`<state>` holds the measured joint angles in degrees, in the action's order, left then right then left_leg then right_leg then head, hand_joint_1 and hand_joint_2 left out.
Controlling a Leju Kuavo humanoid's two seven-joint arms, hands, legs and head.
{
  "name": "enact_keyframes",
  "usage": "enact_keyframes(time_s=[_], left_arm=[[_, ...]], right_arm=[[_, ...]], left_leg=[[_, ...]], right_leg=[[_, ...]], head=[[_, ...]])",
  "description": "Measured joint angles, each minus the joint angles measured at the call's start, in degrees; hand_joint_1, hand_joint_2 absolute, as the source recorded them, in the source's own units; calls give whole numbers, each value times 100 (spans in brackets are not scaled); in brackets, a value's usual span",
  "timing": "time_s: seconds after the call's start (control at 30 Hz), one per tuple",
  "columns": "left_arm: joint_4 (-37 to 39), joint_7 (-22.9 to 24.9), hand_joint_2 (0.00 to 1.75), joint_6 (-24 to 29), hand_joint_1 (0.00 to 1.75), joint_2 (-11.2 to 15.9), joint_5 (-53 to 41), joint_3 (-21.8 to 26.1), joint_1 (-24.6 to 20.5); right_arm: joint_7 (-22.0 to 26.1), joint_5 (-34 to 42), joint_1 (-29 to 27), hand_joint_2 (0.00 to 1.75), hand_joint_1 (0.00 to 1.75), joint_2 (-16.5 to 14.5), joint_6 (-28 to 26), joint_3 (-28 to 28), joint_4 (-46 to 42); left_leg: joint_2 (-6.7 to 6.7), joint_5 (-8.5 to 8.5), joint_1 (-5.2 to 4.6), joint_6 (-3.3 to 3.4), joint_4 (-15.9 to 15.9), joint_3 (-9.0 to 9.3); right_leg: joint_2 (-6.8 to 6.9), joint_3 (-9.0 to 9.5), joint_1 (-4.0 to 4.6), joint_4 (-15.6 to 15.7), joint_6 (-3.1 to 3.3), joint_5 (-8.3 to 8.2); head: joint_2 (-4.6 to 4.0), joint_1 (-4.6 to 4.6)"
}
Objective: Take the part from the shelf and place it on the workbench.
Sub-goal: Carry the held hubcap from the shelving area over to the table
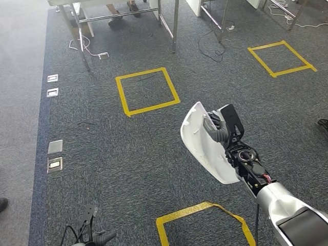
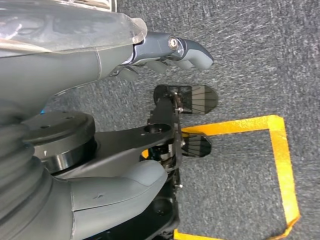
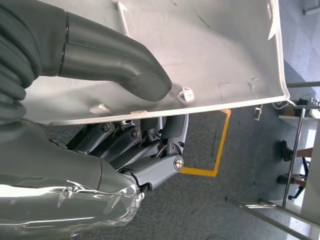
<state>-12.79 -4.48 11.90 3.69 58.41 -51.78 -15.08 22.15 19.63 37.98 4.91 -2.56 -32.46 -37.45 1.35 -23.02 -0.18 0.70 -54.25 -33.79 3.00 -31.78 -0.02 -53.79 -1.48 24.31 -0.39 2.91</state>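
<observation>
Part (image 1: 201,146), curved smooth white plastic, gripped by right robot hand (image 1: 224,128).

This looks like a lab or work room. The grey carpet (image 1: 116,154) has yellow tape squares (image 1: 147,91). Metal table legs (image 1: 175,25) and loose cables (image 1: 210,43) stand far back.

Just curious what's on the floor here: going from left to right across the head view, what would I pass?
Floor outlets → middle yellow tape square → white part held in the right hand → far yellow tape square.
</observation>
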Motion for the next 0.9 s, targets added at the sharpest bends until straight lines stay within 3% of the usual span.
enact_keyframes(time_s=[0.43,0.57,0.67,0.73,0.83,0.87,0.9], left_arm=[[0,-57,175,-4,0,-2,184,1,6],[0,-8,175,1,0,3,200,1,8],[0,26,175,19,0,-1,204,1,11],[0,32,175,30,0,-6,209,1,8],[0,36,175,44,0,-14,217,1,-4],[0,38,175,45,0,-21,220,1,-1],[0,40,175,45,0,-27,222,1,5]], right_arm=[[-11,-20,-16,175,175,1,16,0,-36],[-15,-33,-20,175,175,0,34,-3,-39],[-15,-37,-19,175,175,0,52,-3,-52],[-12,-37,-7,175,175,1,58,0,-56],[-14,-37,-31,175,175,1,68,-3,-55],[-17,-38,-53,175,175,2,70,-4,-55],[-19,-38,-69,175,175,2,71,-5,-54]], left_leg=[[0,0,0,0,0,-1],[-5,-27,-36,53,-24,-18],[-35,-32,-5,126,85,56],[-56,-28,32,157,154,154],[-83,-49,52,164,165,215],[-110,-65,64,150,160,234],[-143,-87,83,123,148,258]], right_leg=[[0,2,0,0,0,0],[22,18,-37,14,-42,-17],[-1,36,-45,-63,-102,-25],[-136,-128,-59,-409,-136,175],[-272,-711,-101,-1518,-193,627],[-275,-834,-121,-1707,-209,652],[-275,-849,-142,-1665,-224,560]], head=[[0,0],[0,2],[0,0],[0,-3],[0,-4],[0,-4],[0,-4]])
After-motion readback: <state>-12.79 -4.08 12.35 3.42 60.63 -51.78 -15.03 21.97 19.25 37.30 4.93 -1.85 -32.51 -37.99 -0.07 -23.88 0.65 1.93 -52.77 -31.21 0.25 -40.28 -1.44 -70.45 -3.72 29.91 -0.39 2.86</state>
